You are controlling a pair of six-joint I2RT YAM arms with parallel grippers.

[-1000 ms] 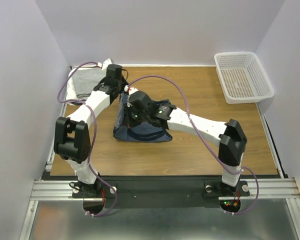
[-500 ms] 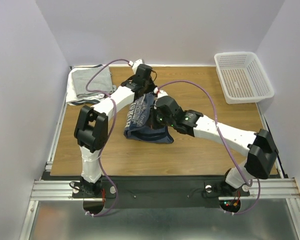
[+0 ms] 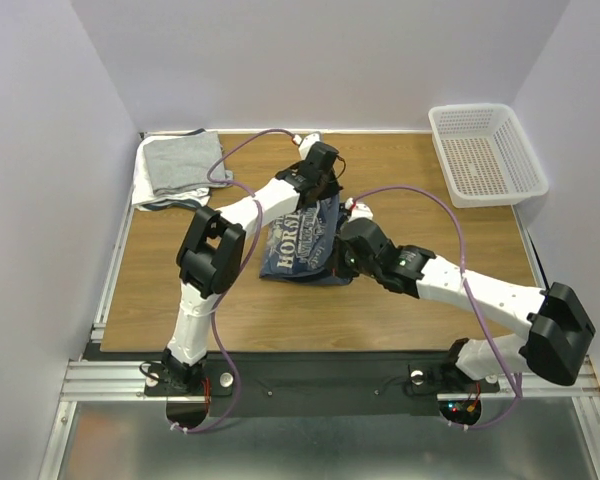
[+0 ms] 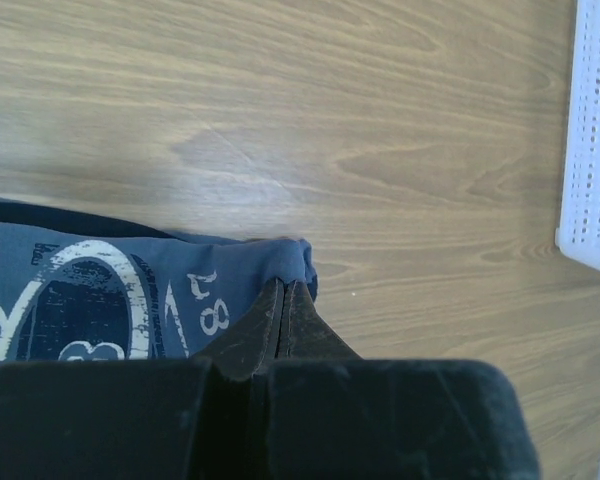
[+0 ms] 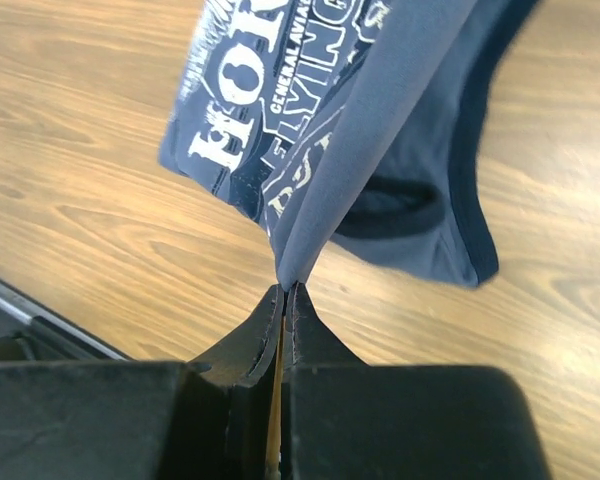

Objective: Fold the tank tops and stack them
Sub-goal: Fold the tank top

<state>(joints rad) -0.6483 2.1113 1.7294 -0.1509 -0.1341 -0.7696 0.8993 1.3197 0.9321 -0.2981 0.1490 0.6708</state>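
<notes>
Top external view puts the slate-blue tank top near the middle of the table, lettering up. A folded light grey tank top sits in the upper left of the frame and the white basket in the upper right. Your left gripper is clenched on the blue top's bunched edge, just right of the print in its wrist view. Your right gripper is pinched tight on a thin hem, from which the cloth runs up the frame as a taut sheet. Expect it to handle light, limp and a little stretchy. It will likely sag between your 2 grips and won't hold a fold until laid flat. Take it at the navy-trimmed hems or corners, where doubled cloth gives the grip something to bite. Whether each pinch catches 1 layer or both, I can't quite tell from these views.
</notes>
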